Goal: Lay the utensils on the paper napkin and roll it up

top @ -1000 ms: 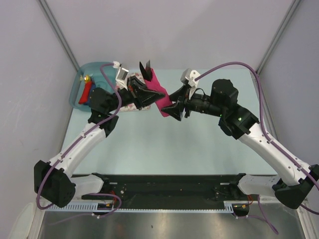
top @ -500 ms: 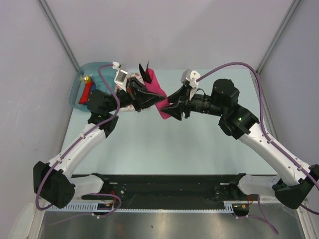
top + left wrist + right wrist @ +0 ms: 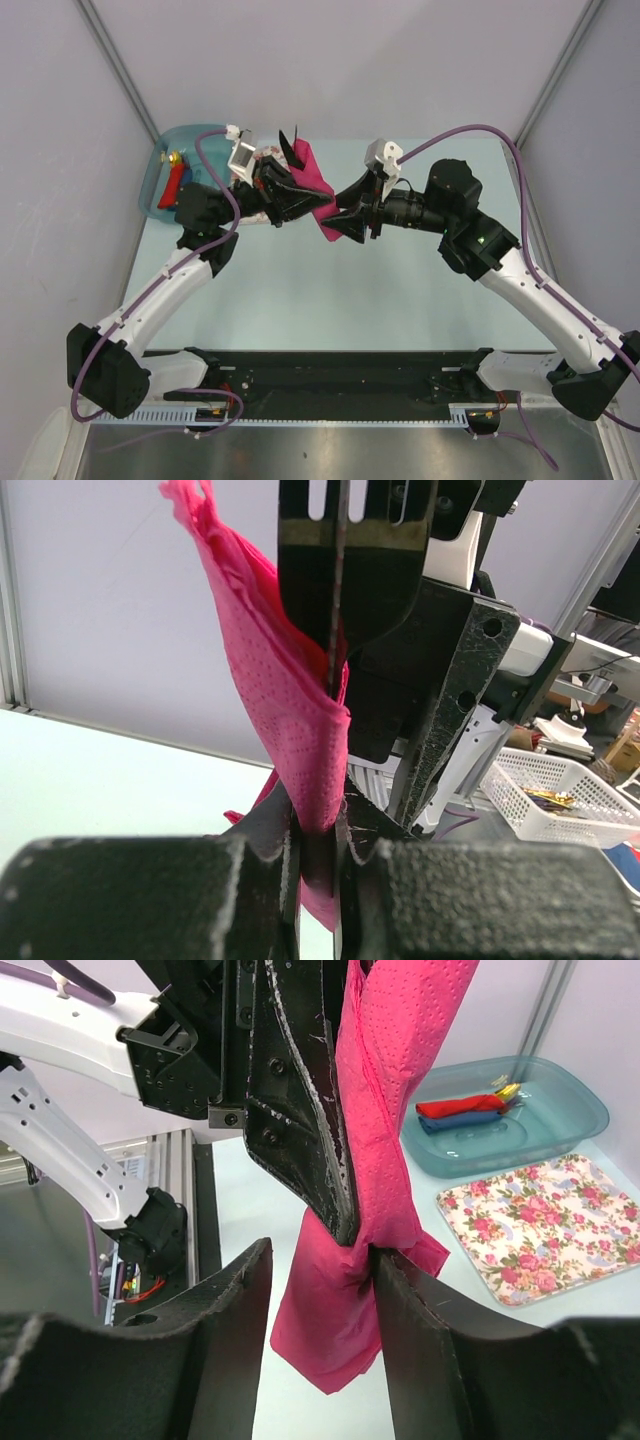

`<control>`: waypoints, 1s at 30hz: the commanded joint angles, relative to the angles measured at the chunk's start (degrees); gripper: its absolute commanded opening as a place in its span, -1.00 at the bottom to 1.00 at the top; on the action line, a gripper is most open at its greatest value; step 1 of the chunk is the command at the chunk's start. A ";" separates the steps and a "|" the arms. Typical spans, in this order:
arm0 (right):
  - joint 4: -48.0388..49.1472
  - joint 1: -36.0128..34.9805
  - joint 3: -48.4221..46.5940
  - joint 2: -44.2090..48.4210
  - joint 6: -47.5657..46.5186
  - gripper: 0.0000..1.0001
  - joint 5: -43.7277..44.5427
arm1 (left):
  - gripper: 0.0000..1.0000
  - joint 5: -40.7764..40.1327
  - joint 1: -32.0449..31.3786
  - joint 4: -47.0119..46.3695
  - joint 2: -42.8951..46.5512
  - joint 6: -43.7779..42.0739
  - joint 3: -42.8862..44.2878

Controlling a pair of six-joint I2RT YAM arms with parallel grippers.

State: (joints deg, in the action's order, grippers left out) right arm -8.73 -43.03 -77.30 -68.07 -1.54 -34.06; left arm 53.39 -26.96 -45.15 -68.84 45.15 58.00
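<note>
Pinched in the left gripper (image 3: 318, 845), with fingers all but closed on the paper: the napkin (image 3: 400, 1050), bunched into a loose upright twist and held in mid-air over the far half of the table (image 3: 330, 290). Wrapped inside, the utensils (image 3: 290, 148), with dark tips poking out of the top end; fork and knife hard to tell apart from above. Facing it from the other side, the right gripper (image 3: 322, 1256), with jaws about half open around the napkin's hanging lower tail. Touching the paper with one finger (image 3: 410, 1310) only, just clear of it with the other; no grip there. Crowded close together at the bundle, both black gripper heads, seen from overhead nearly tip to tip. Lying flat on the table beyond, a floral cloth (image 3: 540, 1225). Next to that, at the far left corner, a teal tub (image 3: 585, 1110) with a red roll (image 3: 462, 1107) and a blue roll (image 3: 465, 1122) side by side inside.
</note>
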 commanded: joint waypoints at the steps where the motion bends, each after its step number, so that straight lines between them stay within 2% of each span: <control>1: 1.44 -1.18 0.83 -0.22 0.84 0.00 -0.40 | -1.00 0.40 -2.66 -5.48 1.34 1.26 3.35; 7: 0.73 -1.45 1.18 0.13 -0.22 -0.05 7.24 | -1.00 0.40 -3.01 -5.39 1.78 0.91 3.00; 15: 0.12 -3.12 2.59 0.48 -2.41 -0.10 5.94 | -1.00 0.14 -3.01 -5.57 1.69 1.17 3.44; 21: 0.03 -3.29 2.85 0.92 -2.77 -0.63 4.18 | -1.00 0.14 -3.01 -5.83 1.60 0.91 3.26; 22: 0.03 -3.29 2.77 1.01 -2.77 -0.92 3.92 | -1.00 0.14 -3.01 -5.74 1.52 0.91 3.26; 23: 0.12 -3.38 2.68 1.10 -2.77 -1.00 3.92 | -1.00 0.14 -3.01 -5.74 1.43 0.82 3.26; 25: 0.56 -3.38 2.59 1.28 -2.77 -1.00 4.88 | -1.00 -0.03 -2.92 -5.66 1.51 0.56 3.26; 27: 0.73 -3.38 2.50 1.71 -2.68 -1.00 5.93 | -0.82 -0.73 -2.66 -4.61 1.51 0.21 3.35; 28: 1.26 -3.38 2.50 1.89 -2.50 -1.00 6.81 | -0.68 -1.09 -1.96 -3.90 1.60 0.21 3.35; 29: 1.44 -3.47 2.33 1.89 -2.50 -1.00 6.99 | -0.40 -1.96 -1.52 -2.94 1.78 0.21 3.18; 30: 1.70 -3.38 2.07 1.98 -2.33 -1.00 7.17 | -0.31 -2.40 -1.08 -2.50 1.78 0.64 3.00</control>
State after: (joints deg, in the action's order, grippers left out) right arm -8.64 -45.71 -75.18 -66.92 -2.35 -28.82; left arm 55.44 -28.75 -46.98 -68.84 44.62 58.00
